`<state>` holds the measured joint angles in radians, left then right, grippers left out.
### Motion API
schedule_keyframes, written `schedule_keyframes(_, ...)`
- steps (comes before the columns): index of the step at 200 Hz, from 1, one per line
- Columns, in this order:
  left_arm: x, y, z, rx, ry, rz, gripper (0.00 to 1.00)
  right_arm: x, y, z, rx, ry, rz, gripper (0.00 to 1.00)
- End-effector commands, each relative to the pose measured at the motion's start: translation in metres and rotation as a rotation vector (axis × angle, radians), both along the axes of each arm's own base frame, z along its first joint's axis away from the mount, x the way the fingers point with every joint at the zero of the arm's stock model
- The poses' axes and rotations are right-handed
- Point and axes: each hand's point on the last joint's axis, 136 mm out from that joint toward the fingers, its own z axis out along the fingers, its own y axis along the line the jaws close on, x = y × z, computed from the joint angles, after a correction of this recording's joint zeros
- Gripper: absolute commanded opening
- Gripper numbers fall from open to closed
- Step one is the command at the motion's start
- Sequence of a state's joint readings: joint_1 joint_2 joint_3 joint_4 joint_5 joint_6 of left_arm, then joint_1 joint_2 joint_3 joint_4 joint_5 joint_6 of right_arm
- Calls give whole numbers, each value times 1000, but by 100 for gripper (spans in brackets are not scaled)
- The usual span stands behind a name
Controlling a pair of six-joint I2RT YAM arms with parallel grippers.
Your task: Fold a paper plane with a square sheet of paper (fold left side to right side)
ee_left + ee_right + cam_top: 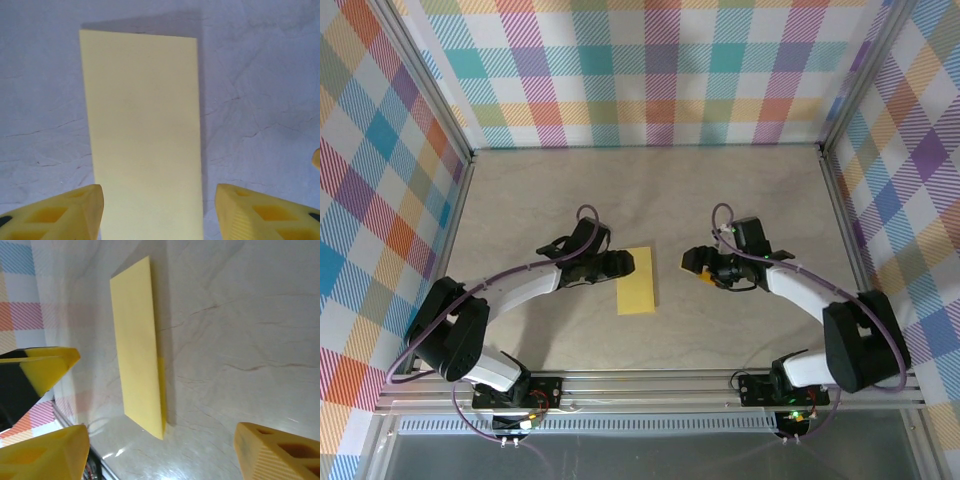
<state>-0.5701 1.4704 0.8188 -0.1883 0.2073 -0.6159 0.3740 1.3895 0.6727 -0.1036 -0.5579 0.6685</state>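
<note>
1. Pale marbled table [740, 190], checked walls [650, 70]. The square sheet of paper [638, 281] lies as a narrow strip, my left gripper [620, 263] at its left edge, my right gripper [698, 268] apart on its right.
2. Left wrist: jaws spread, straddling the strip's near end, gripping nothing.
3. Right wrist: jaws wide, empty, strip flat ahead. I'd say the left-to-right fold is done; nose and wings remain.
</note>
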Motion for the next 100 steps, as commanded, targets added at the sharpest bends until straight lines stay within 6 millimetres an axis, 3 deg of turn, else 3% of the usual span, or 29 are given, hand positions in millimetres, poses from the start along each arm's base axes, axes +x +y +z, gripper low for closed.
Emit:
schedule_keyframes(1,5,-3,8,-125,-9,13,61,0,31,8,106,2,67,71)
schedule_keyframes(56,0,12,-13,-133,47,40,59,2,81,-28,96,94,160,37)
schedule_keyframes(100,-5,14,-22,-109,72,33,58,6,91,-52,62,127,171,22)
